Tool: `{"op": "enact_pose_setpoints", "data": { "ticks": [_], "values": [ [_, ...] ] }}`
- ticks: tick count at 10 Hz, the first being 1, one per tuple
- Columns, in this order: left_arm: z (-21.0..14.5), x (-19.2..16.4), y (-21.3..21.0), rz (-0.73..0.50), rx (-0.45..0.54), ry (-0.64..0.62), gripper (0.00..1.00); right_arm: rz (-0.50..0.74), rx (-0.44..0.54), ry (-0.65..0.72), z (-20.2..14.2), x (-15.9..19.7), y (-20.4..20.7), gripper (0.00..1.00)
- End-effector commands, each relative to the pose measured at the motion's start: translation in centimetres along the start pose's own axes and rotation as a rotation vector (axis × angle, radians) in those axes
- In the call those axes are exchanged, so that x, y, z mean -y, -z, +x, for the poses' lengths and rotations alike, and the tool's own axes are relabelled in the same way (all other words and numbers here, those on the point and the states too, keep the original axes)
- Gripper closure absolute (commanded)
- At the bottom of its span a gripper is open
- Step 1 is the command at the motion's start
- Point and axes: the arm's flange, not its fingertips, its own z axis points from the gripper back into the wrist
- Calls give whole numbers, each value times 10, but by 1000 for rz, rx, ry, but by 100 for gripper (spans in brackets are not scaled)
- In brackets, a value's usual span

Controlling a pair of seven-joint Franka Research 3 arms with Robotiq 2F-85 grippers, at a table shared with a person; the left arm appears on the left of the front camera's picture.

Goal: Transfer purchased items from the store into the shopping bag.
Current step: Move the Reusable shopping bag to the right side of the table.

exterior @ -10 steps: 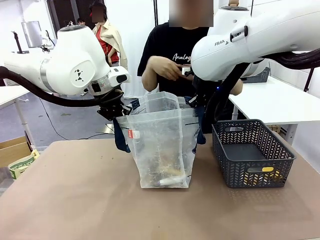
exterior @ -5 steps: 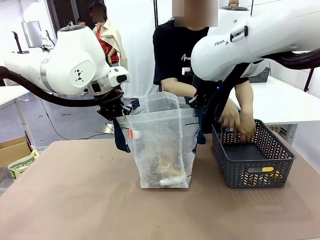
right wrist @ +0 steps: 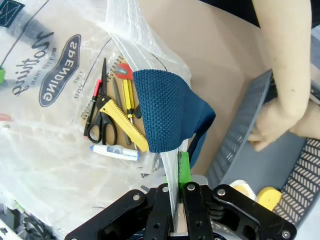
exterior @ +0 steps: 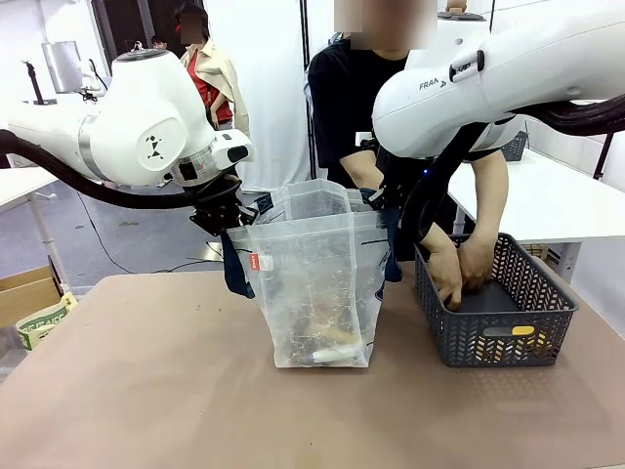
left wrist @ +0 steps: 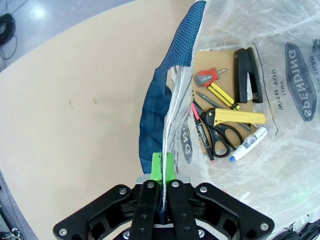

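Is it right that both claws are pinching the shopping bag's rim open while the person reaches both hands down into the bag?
Not quite. The person's hands are down in the dark grey basket, not in the shopping bag; the front view shows it. The rest holds: the left claw and the right claw each pinch the bag's rim, holding it open.

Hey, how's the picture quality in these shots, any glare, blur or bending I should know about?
Front view: even, soft light and sharp, though the bag plastic hazes what's inside. Left wrist view: the wide-angle lens curves the table edge, the floor glares at top left, and the scissors are crisp. Right wrist view: shiny wrinkles wash over the bag's print, and the person's forearm looks pale and slightly soft.
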Motion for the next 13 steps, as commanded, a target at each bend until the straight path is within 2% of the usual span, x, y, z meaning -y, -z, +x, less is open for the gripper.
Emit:
{"op": "enact_pose_setpoints", "data": {
  "ticks": [1,13],
  "values": [
    [0,-1,-1,-2,2,-5,100,-1,2,1,0,0,-1,100],
    [0,-1,-1,-2,2,-5,100,-1,2,1,0,0,-1,100]
  ]
}}
